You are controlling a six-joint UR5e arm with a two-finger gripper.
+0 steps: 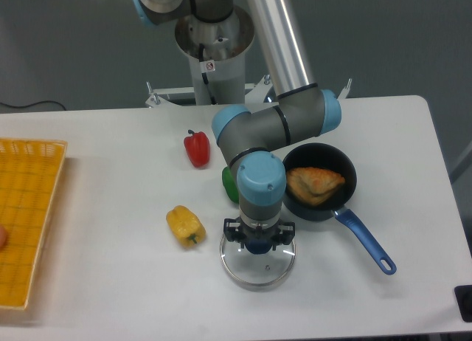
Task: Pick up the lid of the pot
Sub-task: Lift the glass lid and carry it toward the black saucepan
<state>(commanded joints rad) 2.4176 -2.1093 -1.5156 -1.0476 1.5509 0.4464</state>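
My gripper (258,241) points down, jaws clamped on pot lid (252,274) knob (258,248).
Black pan (324,153) and green toy vegetable (230,184) crowd it; yellow toy vegetable (185,226) near.

A pale tabletop (118,282) spreads across the view, with a dark grey surface (66,38) beyond its far edge.

One frying pan (330,158), black inside, right of table centre, its blue handle (366,241) towards the near right corner; within, one brown item (313,183). Towards the far edge: one red pepper (197,148); nearer, one green item (230,184), partly hidden. Left of centre: one yellow item (185,226). Left edge: one yellow crate (46,226), cropped.
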